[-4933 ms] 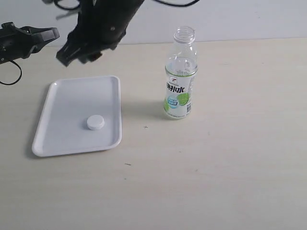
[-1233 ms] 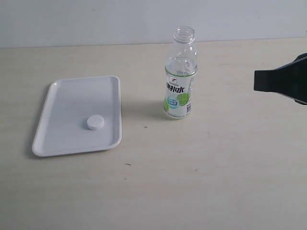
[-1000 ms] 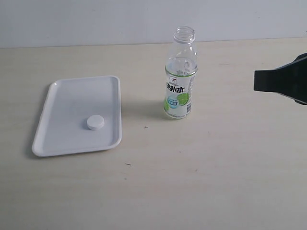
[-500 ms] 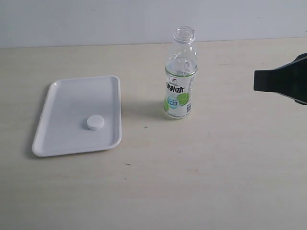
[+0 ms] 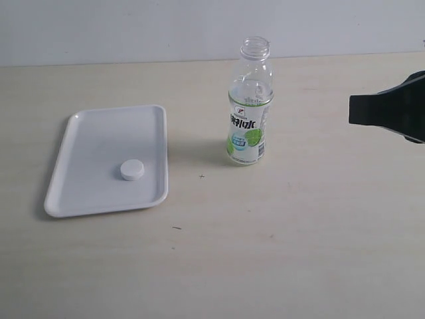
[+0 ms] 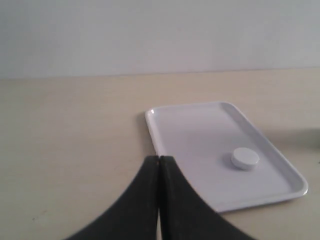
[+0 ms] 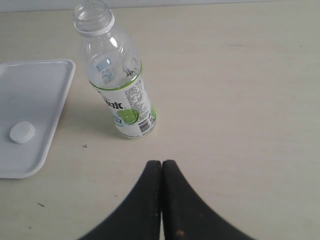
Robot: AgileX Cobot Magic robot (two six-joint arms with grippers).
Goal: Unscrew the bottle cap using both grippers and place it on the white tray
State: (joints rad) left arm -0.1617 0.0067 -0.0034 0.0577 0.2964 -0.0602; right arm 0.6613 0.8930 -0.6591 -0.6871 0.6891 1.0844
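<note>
The white bottle cap [image 5: 131,171] lies on the white tray [image 5: 93,139] at the left of the table. The clear bottle [image 5: 250,106] stands upright and uncapped right of the tray. My right gripper [image 5: 353,110] is shut and empty at the right edge, well clear of the bottle; the right wrist view has it [image 7: 161,163] short of the bottle [image 7: 117,75], with the cap [image 7: 22,132] on the tray [image 7: 35,95]. My left gripper [image 6: 159,159] is shut and empty, out of the exterior view, near the tray [image 6: 200,130] with the cap [image 6: 245,158].
The light wooden table [image 5: 279,239] runs back to a pale wall [image 5: 133,30]. A few small dark specks [image 5: 201,176] mark the tabletop near the bottle.
Since 4.9 s ago the left arm has left the exterior view, and the right gripper has moved from above the tray to the right edge. Over the last second it edged slightly left.
</note>
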